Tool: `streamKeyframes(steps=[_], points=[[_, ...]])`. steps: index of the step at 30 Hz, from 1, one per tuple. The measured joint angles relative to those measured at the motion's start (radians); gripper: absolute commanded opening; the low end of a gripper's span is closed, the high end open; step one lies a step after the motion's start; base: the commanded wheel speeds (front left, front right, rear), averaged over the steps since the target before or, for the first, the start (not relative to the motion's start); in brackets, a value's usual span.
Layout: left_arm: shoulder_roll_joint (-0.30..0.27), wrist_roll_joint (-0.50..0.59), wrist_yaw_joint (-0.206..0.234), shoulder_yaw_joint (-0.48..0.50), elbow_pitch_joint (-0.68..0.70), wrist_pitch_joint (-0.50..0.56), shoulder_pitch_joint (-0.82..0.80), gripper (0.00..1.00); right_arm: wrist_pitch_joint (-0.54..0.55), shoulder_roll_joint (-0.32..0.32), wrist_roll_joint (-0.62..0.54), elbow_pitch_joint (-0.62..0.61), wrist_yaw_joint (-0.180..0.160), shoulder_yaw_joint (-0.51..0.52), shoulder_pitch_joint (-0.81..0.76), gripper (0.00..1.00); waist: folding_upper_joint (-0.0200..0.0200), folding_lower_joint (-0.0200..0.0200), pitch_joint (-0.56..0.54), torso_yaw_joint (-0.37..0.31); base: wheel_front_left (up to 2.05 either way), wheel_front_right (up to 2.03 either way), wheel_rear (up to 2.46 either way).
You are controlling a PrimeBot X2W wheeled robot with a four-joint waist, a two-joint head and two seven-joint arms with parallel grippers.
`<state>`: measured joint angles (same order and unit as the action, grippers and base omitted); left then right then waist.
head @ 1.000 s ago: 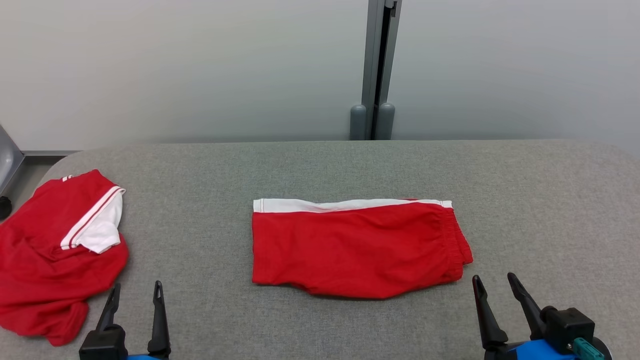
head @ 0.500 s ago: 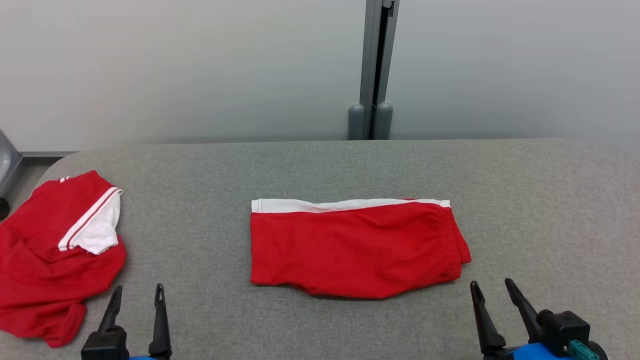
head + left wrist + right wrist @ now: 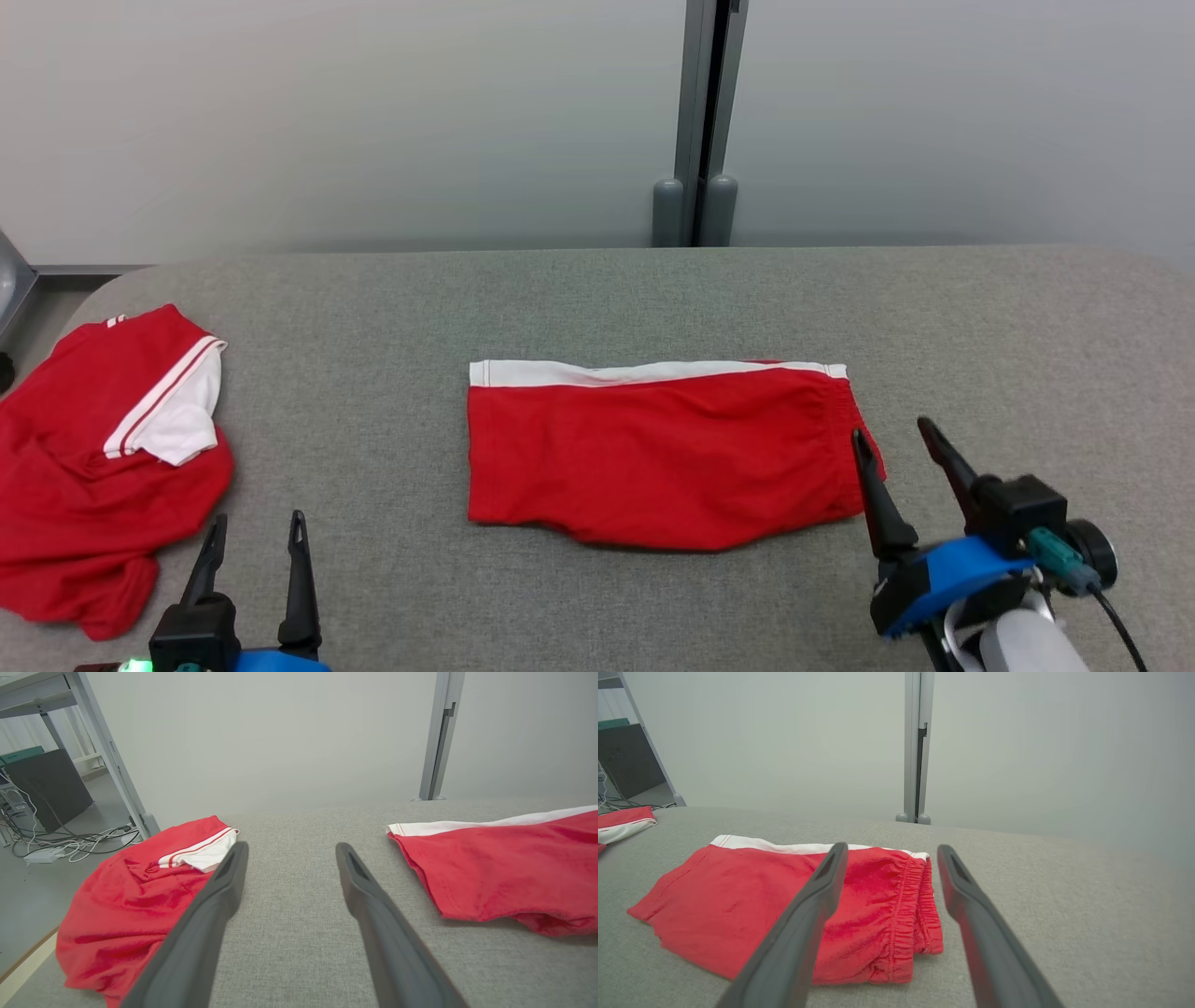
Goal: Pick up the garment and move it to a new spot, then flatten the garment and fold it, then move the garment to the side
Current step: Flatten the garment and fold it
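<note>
The garment (image 3: 663, 448), red shorts with a white strip along the far edge, lies folded flat in the middle of the grey table (image 3: 597, 299). Its elastic waistband end (image 3: 920, 905) faces my right gripper (image 3: 892, 432), which hovers open just off that end, raised above the table. In the right wrist view the waistband lies between and below the two fingers (image 3: 808, 914). My left gripper (image 3: 254, 527) stands open near the front left, over bare table between the shorts (image 3: 504, 868) and a crumpled red top (image 3: 140, 896).
A crumpled red top with white striped sleeve trim (image 3: 103, 457) lies at the table's left edge. A grey post (image 3: 695, 131) stands behind the table against a pale wall. Cables and a desk frame (image 3: 74, 835) are on the floor to the left.
My right gripper has risen and moved forward to the waistband end of the shorts. The head view has shifted slightly. The left gripper and both garments have stayed put.
</note>
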<state>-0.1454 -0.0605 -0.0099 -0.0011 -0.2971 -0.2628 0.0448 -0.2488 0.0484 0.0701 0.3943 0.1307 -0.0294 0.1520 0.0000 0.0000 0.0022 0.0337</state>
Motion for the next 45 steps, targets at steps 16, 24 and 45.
streamKeyframes(steps=[16,24,45], points=[[0.027,0.012,-0.022,-0.006,0.015,0.000,-0.107,1.00,0.109,0.020,-0.119,0.360,0.000,0.116,0.319,1.00,0.0003,0.0002,0.139,0.047,0.00,0.00,0.00],[0.037,0.017,-0.031,-0.006,0.008,0.000,-0.140,1.00,0.075,0.018,-0.122,0.577,0.000,0.137,0.384,1.00,0.0003,0.0002,0.178,0.063,0.00,0.00,0.00],[0.042,0.027,-0.039,0.016,0.003,0.000,-0.128,1.00,0.000,0.127,0.110,0.755,0.000,0.045,0.474,0.00,0.0001,0.0000,0.147,0.028,0.00,0.00,0.00]])
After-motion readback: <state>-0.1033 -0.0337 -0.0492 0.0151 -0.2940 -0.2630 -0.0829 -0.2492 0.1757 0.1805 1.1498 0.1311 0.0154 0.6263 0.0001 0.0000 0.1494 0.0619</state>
